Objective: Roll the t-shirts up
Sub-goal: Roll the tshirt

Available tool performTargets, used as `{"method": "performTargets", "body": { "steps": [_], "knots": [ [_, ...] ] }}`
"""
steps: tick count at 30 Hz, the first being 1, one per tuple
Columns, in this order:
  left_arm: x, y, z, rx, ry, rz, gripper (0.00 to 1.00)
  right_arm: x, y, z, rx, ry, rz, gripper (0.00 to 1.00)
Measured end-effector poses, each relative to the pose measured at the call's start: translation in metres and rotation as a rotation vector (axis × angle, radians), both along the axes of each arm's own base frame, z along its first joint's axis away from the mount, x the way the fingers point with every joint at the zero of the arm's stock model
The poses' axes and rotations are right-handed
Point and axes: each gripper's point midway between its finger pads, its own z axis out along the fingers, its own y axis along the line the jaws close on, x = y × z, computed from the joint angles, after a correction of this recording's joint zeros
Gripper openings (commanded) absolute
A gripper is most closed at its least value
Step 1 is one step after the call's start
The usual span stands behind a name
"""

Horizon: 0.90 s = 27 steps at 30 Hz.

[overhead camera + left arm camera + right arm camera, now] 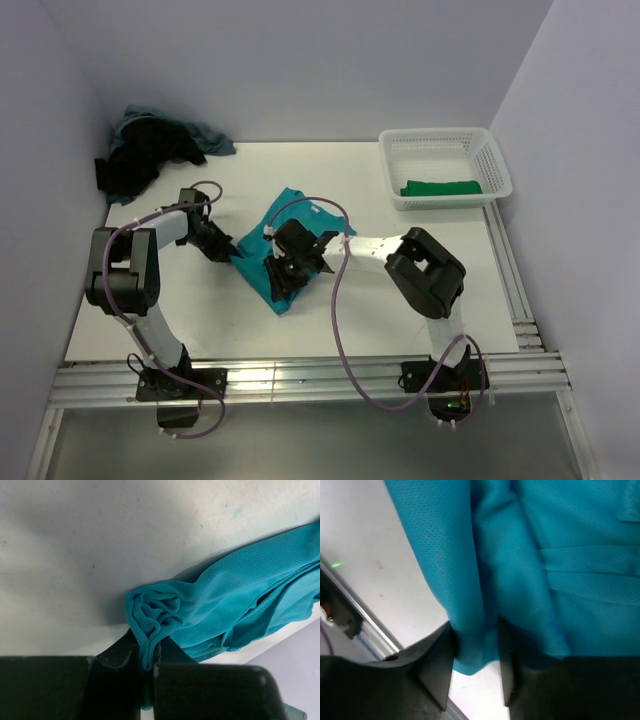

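Note:
A bright teal t-shirt [298, 208] lies crumpled in the middle of the white table. My left gripper [232, 254] is at its left end. In the left wrist view that gripper [146, 662] is shut on a bunched hem of the teal t-shirt [225, 610]. My right gripper [285, 276] is low over the near end of the t-shirt. In the right wrist view a thick fold of the teal t-shirt [560, 555] sits between its fingers and touches both, but the right gripper [476, 650] is opening.
A white lattice basket [445, 137] at the back right holds a rolled green t-shirt [440, 187]. A heap of black and dusty blue t-shirts [150, 150] lies in the back left corner. Metal rails [300, 378] run along the table's near edge.

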Motion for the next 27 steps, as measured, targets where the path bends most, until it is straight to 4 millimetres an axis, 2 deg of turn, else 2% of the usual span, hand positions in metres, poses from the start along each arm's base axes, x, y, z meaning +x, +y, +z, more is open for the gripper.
{"method": "performTargets", "body": {
  "steps": [3,8,12,19,23,27],
  "knots": [
    [-0.001,0.001,0.000,0.009,0.011,-0.003,0.00,0.003,0.000,0.007,0.021,0.002,-0.001,0.59],
    [-0.003,0.003,0.000,0.018,0.021,-0.009,0.00,0.015,0.001,0.025,-0.023,-0.088,0.009,0.67],
    [-0.005,0.003,0.000,0.020,0.027,-0.010,0.01,0.027,0.017,0.051,-0.038,-0.234,0.034,0.75],
    [-0.007,0.003,0.000,0.021,0.037,-0.014,0.00,0.023,0.044,0.082,-0.093,-0.492,0.120,0.78],
    [-0.007,0.002,0.000,0.015,0.037,-0.016,0.00,0.016,0.056,0.080,-0.164,-0.620,0.164,0.77],
    [-0.008,0.001,0.000,0.009,0.040,-0.019,0.00,0.009,0.059,0.056,-0.261,-0.696,0.204,0.76]
  ]
}}
